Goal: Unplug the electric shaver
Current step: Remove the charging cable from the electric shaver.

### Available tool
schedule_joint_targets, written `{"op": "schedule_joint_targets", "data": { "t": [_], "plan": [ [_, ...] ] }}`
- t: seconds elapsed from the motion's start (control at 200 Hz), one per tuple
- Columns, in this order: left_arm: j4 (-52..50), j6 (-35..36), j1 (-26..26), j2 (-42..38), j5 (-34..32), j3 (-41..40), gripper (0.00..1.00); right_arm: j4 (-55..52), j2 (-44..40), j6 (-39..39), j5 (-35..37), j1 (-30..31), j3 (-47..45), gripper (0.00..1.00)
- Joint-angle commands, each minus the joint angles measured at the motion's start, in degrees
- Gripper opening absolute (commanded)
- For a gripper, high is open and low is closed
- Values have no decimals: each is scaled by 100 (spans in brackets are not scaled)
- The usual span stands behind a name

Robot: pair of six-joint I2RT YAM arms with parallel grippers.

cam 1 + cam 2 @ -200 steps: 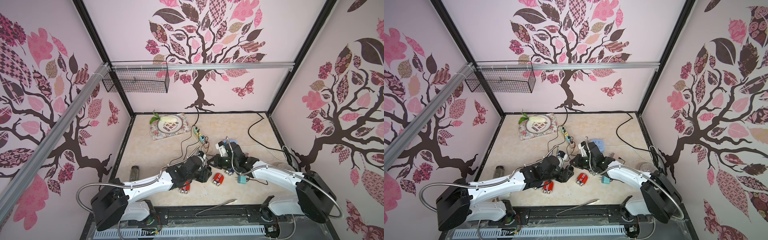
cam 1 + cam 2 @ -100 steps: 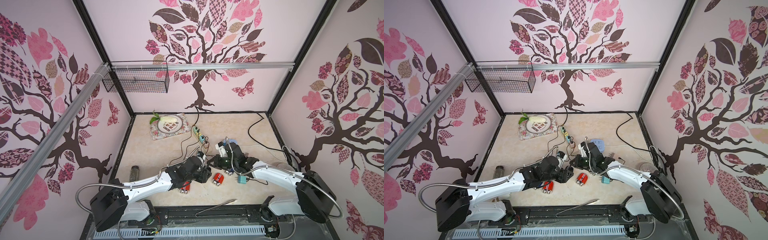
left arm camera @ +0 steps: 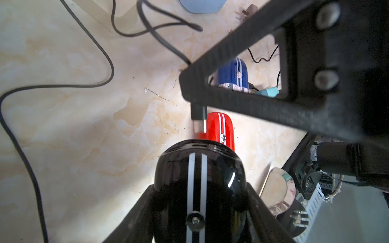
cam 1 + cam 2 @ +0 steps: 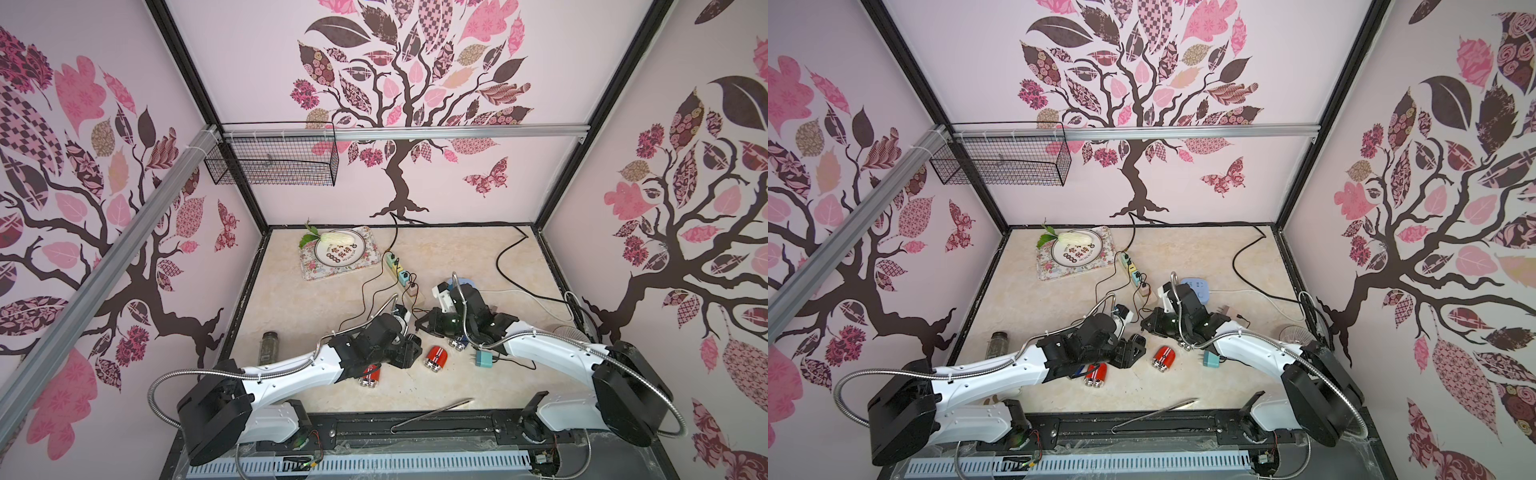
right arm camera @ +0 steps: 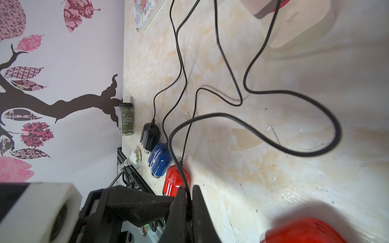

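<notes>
1. In both top views my left gripper and right gripper meet tip to tip on the robot's side of the power strip. The shaver is hidden between them. A red shaver and a teal adapter lie beyond them from the strip, where a sweeping pull could knock them.
2. In the left wrist view, the left gripper's half-spread jaws clamp the black shaver. The plug hangs just off its port, apparently free. A skewed pull could snag the tip or twist the shaver loose.
3. In the right wrist view, the right gripper's fingers are pressed together, pinching the cord, not the plug body. It may slip or strain. A row of other shavers beside a spice jar trails cords toward the strip, and I think these could tangle.
</notes>
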Motion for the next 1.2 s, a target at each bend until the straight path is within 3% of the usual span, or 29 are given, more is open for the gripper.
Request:
{"op": "schedule_joint_targets", "data": {
  "t": [0.0,0.8,1.195],
  "plan": [
    [92,111,14,-119,88,-107,15,-23,41,-26,97,-63,223,8],
    [-180,174,-8,293,35,12,15,-299,-449,-144,130,-635,-187,8],
    [-715,310,-454,909,-697,544,16,-402,-490,-191,378,-683,-541,8]
  ]
}}
